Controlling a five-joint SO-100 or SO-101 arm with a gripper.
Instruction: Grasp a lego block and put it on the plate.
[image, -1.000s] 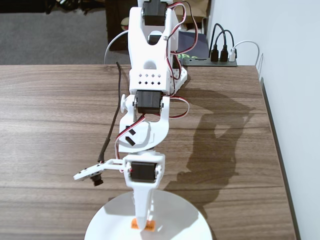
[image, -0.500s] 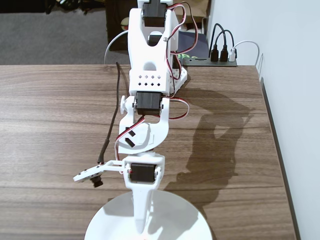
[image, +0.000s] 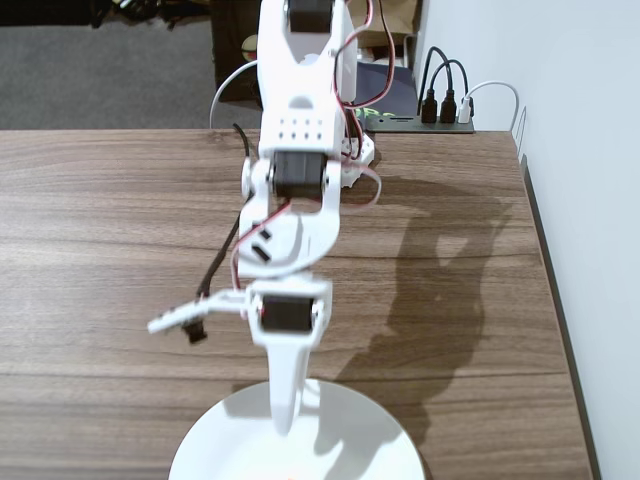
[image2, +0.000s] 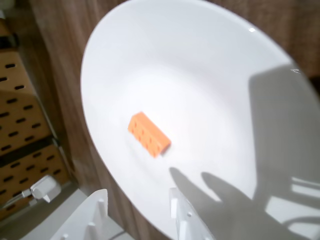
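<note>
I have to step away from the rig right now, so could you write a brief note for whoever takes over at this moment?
Gripper: open and empty, fingers apart above the near edge of the plate in the wrist view.
Lego block: lying on the plate's inner surface, free of the fingers.
Done: the block is on the plate and released.
Left: nothing on the block itself; probably only to pull the arm back clear of the plate. In the fixed view the plate sits at the table's near edge, partly cut off.

Finding no readable text, label, brand, number or sign anywhere, neither in the fixed view nor the wrist view.
</note>
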